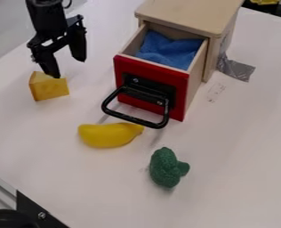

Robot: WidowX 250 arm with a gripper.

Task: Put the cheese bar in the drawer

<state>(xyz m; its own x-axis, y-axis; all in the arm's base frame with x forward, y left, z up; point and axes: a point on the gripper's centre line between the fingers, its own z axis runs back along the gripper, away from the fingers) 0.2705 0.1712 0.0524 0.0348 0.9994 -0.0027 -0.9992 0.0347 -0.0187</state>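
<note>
At the upper left my gripper (69, 69) hangs over the table with its two fingers spread and nothing between them. A yellow cheese wedge (49, 88) lies on the table just below it, the nearer fingertip over or against its top edge; I cannot tell whether they touch. To the right, the red-fronted drawer (122, 76) of a small wooden cabinet (190, 14) is pulled out, with a blue cloth (166, 50) inside.
The drawer's black handle (134, 119) sticks out toward the front. A yellow banana (110, 135) lies below the handle, and green broccoli (166, 168) lies farther front. Grey tape (238, 70) is beside the cabinet. A black metal part (41, 215) is at the lower left.
</note>
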